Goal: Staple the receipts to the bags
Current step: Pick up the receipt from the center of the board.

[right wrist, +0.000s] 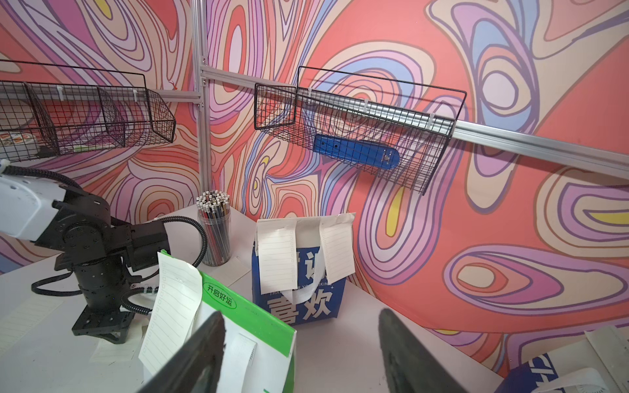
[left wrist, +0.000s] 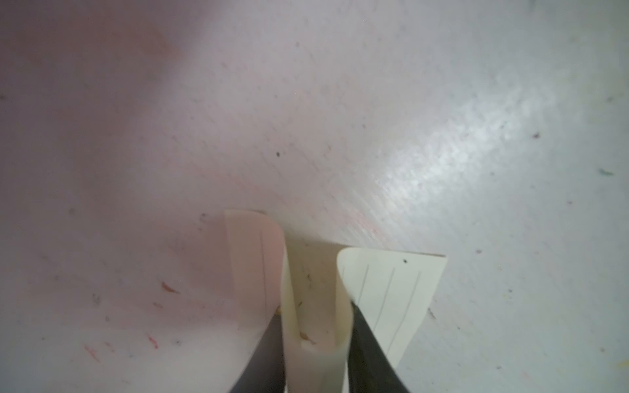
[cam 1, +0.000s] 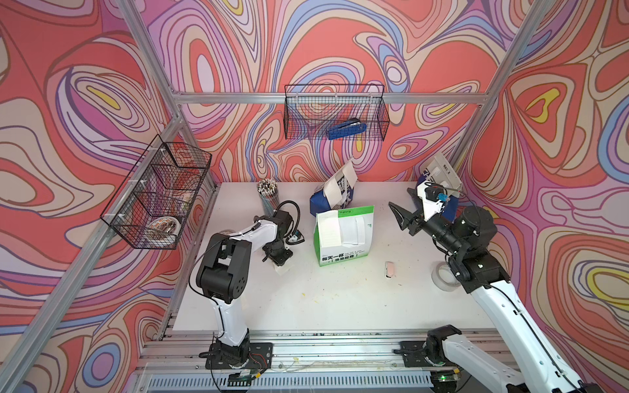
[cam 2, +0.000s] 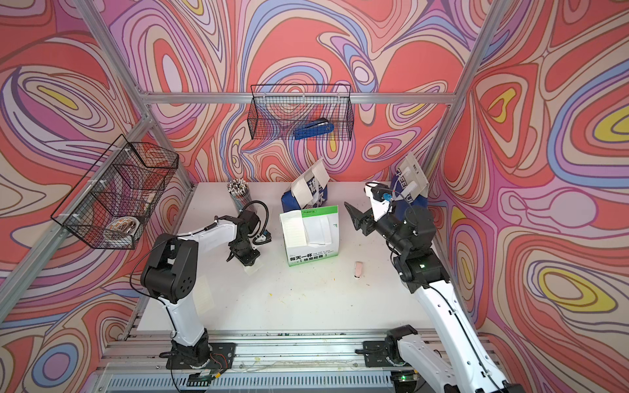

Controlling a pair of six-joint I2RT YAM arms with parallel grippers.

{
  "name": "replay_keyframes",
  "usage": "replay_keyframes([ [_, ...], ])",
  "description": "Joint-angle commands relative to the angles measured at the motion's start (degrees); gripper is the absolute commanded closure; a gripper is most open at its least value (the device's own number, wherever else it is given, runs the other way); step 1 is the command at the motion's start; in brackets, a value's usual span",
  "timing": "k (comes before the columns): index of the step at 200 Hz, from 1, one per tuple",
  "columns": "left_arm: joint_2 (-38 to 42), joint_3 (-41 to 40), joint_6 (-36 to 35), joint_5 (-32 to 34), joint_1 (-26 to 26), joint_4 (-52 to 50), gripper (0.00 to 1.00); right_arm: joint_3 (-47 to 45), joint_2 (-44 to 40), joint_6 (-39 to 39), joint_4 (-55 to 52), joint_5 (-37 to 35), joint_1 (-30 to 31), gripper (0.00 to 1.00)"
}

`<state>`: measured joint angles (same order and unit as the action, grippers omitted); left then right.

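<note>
**Left jaws nipping a receipt at the bench**

The left jaws are pinching a lined receipt [left wrist: 394,299] down at the bench [left wrist: 442,136]. The paper is buckling up between them and curling out on either side. The right jaws are hanging spread wide, gripping nothing. The green bag [right wrist: 245,326] is sitting just ahead of them and the blue bag [right wrist: 299,306] is standing farther beyond, with receipts [right wrist: 275,258] dangling off both.

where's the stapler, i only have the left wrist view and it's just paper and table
Observer: The blue stapler lies in the wire basket on the back wall.
Operator: is the right arm free to get it
Observer: Yes, the right gripper hangs open and empty near the green bag.
Operator: any receipt on that bag yet
Observer: One receipt hangs over its front; I cannot tell whether it is stapled.
</note>
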<state>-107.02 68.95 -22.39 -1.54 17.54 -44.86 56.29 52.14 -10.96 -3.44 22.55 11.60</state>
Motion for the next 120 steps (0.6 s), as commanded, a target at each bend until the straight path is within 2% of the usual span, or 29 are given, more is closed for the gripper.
replay_keyframes([
  [1,3.0,-2.9,0.0,-3.8,0.5,-1.9,0.73,0.4,-0.2,0.4,0.5,1.3,-0.1,0.28],
  [30,12.3,-4.9,0.6,-6.9,0.4,-0.2,0.78,0.7,1.1,3.4,0.5,7.2,-0.1,0.28],
  [81,28.1,-10.6,2.1,-19.4,0.0,4.1,0.79,0.9,3.8,9.5,0.0,22.5,0.7,0.29],
  [103,34.8,-12.9,0.8,-24.7,0.0,5.8,0.78,2.4,7.0,13.4,-2.3,26.2,4.3,0.30],
  [120,40.8,-14.4,0.8,-30.5,0.0,8.3,0.77,2.9,9.6,12.4,-5.5,23.4,11.0,0.31],
])
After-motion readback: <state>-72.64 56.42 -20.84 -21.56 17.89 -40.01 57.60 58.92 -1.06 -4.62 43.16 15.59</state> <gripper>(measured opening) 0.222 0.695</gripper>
